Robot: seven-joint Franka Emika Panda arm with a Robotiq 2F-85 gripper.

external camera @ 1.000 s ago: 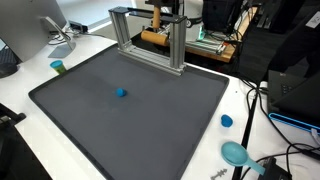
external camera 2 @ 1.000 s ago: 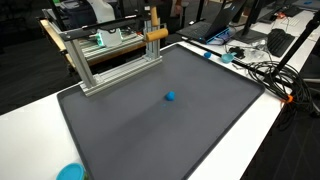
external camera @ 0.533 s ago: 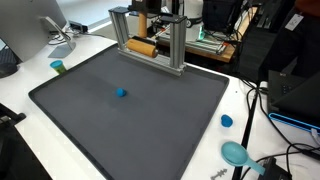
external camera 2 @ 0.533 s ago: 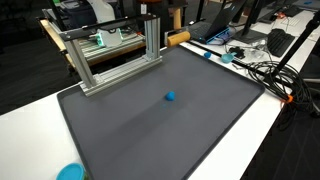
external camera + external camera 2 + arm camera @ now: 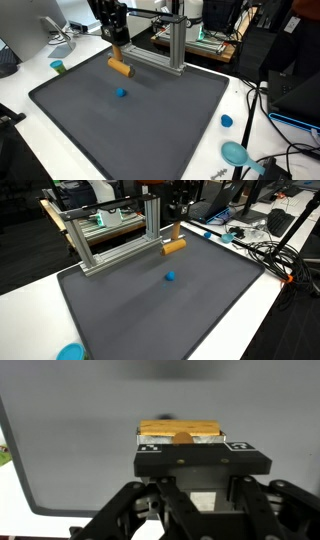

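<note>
Dark grey mat [image 5: 150, 120] covers the white table, and just in front of the aluminium frame [image 5: 178, 50] the gripper [image 5: 111, 30] pinches a tan wooden roller [image 5: 121, 68] (held crosswise), a small blue piece [image 5: 121, 93] lying farther from that frame.

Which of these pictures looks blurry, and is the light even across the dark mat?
Wrist view: the gripper, close to the lens, looks soft and dark, while the wooden roller it holds is sharper. Both exterior views: fairly sharp, and the dark mat is evenly lit, with no strong glare.
</note>
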